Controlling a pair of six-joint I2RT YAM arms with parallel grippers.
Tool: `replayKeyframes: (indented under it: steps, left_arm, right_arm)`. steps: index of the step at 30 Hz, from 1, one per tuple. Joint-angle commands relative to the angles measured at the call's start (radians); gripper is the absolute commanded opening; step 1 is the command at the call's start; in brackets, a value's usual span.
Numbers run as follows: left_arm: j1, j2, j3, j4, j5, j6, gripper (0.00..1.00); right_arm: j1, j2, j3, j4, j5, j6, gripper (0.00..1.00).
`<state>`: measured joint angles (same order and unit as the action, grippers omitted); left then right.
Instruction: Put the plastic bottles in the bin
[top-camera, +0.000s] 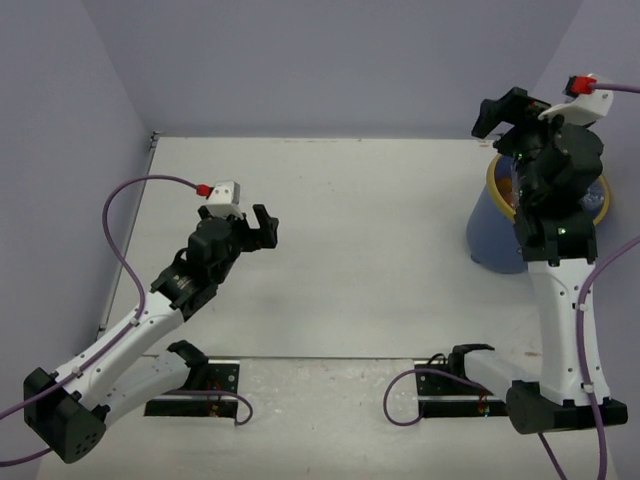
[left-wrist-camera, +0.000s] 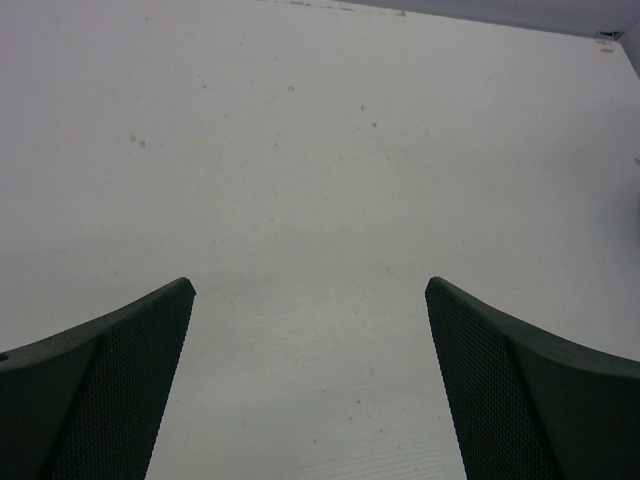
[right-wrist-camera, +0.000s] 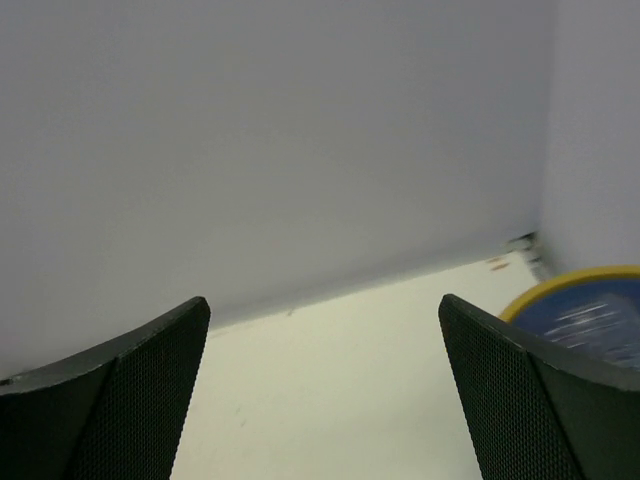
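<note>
Evidently the left hand (top-camera: 264, 228), at 9 o'clock on the surface (top-camera: 380, 250), has nothing to work on. It hangs well above the surface with its fingers spread wide and nothing between them. Its wrist view shows only bare white surface ahead toward 12 o'clock, so it seems parked out of the way rather than lined up for a grasp. No plastic bottles lie on the surface in any of the 3 views.

Over at 3 o'clock stands the bin (top-camera: 488, 240), blue-walled and yellow-rimmed, set near the right wall where the right arm reaches it easily. An orange patch (top-camera: 508, 186) shows just inside its rim. It is probably 1 of the plastic bottles, though it is too small to be sure.

The right hand (top-camera: 500, 112) is raised near the bin's 11 o'clock edge, released and empty, its fingers pointing toward the back wall. That height suits dropping a bottle clear of the rim. Judging from this, the task looks finished or nearly so.
</note>
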<state>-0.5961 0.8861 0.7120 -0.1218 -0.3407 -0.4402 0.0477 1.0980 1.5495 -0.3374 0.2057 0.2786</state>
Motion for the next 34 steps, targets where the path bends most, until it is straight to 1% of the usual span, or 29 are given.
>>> replayKeyframes:
  steps: [1,3,5,7,10,12,15,17,20,22,29,34]
  left_arm:
    - [0.0,-0.026,0.025,0.011,-0.051,-0.034,1.0]
    - [0.001,-0.028,0.02,0.01,-0.069,-0.041,1.0]
    - [0.001,-0.03,0.007,-0.003,-0.118,-0.064,1.0]
    - [0.002,-0.036,-0.014,-0.035,-0.154,-0.118,1.0]
    - [0.002,-0.053,-0.067,-0.006,-0.162,-0.136,1.0]
    - [0.001,-0.055,-0.104,0.017,-0.167,-0.137,1.0]
    - [0.002,-0.046,-0.125,0.002,-0.172,-0.135,1.0]
    - [0.001,-0.051,-0.138,0.002,-0.175,-0.128,1.0]
    - [0.002,-0.081,-0.152,0.007,-0.162,-0.126,1.0]
    - [0.002,-0.112,-0.168,0.03,-0.152,-0.117,1.0]
    - [0.002,-0.188,-0.198,0.019,-0.178,-0.112,1.0]
    - [0.001,-0.22,-0.207,0.001,-0.208,-0.13,1.0]
  right_arm:
    - [0.185,0.003,-0.113,0.0,-0.109,0.052,0.99]
    - [0.253,-0.002,-0.19,0.004,-0.083,0.063,0.99]
    - [0.285,-0.046,-0.289,0.078,-0.074,0.114,0.99]
    - [0.321,-0.085,-0.467,0.19,-0.066,0.159,0.99]
    - [0.387,-0.131,-0.643,0.227,0.007,0.196,0.99]
    - [0.406,-0.153,-0.712,0.233,0.064,0.243,0.99]
    - [0.43,-0.248,-0.884,0.258,0.084,0.309,0.99]
    - [0.431,-0.324,-0.967,0.271,0.096,0.325,0.99]
    - [0.43,-0.41,-1.03,0.289,0.109,0.34,0.99]
    - [0.43,-0.447,-1.038,0.279,0.108,0.36,0.99]
    - [0.43,-0.486,-1.059,0.294,0.154,0.435,0.99]
    - [0.431,-0.498,-1.107,0.338,0.146,0.433,0.99]
